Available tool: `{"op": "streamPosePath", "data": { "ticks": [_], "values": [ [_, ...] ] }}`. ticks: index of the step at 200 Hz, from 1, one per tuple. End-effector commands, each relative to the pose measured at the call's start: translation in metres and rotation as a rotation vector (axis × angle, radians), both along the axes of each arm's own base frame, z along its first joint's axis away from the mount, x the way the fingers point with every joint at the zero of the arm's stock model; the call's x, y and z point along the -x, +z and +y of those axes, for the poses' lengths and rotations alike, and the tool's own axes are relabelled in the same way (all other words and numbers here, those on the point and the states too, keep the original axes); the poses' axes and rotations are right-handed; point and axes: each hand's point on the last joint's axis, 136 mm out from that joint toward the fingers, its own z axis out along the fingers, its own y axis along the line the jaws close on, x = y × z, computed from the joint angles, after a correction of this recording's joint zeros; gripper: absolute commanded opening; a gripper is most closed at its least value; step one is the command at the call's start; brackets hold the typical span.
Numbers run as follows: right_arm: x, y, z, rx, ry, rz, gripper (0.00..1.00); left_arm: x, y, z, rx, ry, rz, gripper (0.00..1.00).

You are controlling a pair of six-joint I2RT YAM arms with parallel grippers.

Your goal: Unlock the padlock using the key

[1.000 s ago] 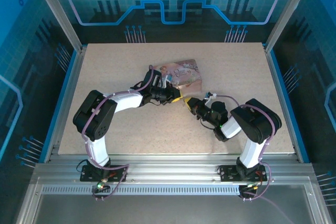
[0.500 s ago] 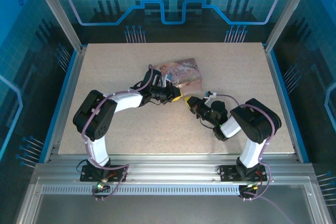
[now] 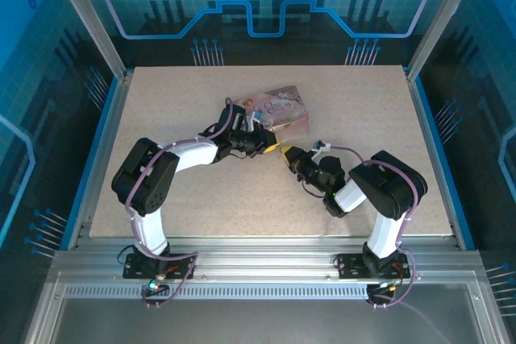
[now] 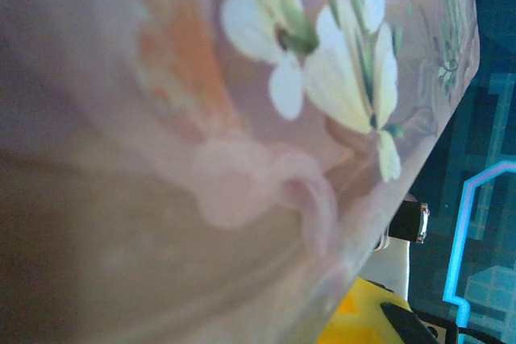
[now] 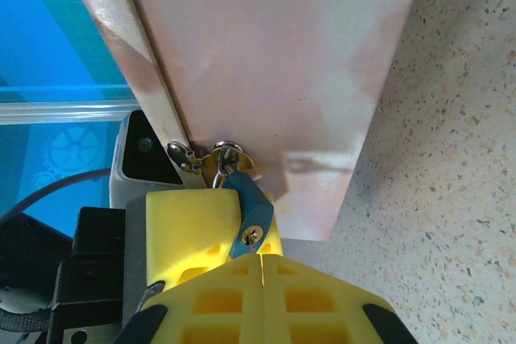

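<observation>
Blue padlock (image 5: 246,213) hangs from the metal hasp (image 5: 211,155) at the lower edge of the pink box (image 5: 266,62). Its shackle (image 5: 226,153) is looped through the hasp and looks closed, and the brass keyhole (image 5: 252,235) faces the right wrist camera. In the top view the box is tipped up off the table (image 3: 161,102).

Right gripper (image 5: 262,267) sits just below the keyhole with its yellow pads pressed tight together. It is clenched, with its tips almost touching the lock body. Cannot tell whether the key is pinched between the pads or already seated in the slot, as it is too small and hidden there.

Left gripper (image 3: 272,148) is at the box's near edge, with one yellow finger (image 5: 193,223) right beside the padlock. It is holding the padlock between its fingers.

Progress judgement:
- **Done:** the approach and alignment look finished, with the lock presented and the right claw at the keyhole.
- **Left:** the unlock itself, meaning full insertion if not already made, the turn, and the shackle popping free.
</observation>
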Motion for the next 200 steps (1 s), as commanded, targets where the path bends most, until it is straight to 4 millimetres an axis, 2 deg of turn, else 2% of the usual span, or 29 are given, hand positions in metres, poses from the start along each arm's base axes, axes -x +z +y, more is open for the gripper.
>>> {"op": "streamPosePath", "data": {
  "ticks": [1,38,112,200],
  "values": [
    [-0.005,-0.001,0.002,-0.036,-0.038,0.029,0.0,0.014,0.028,-0.014,0.099,-0.088,-0.023,0.12],
    [-0.008,0.009,-0.003,-0.055,-0.047,0.012,0.0,0.014,0.028,-0.014,0.113,-0.086,-0.02,0.11],
    [-0.013,-0.002,-0.01,-0.178,-0.097,0.139,0.0,0.014,0.033,-0.016,0.129,-0.09,-0.029,0.11],
    [-0.018,-0.003,-0.006,-0.285,-0.105,0.221,0.0,0.015,0.033,-0.016,0.138,-0.093,-0.027,0.1]
  ]
}}
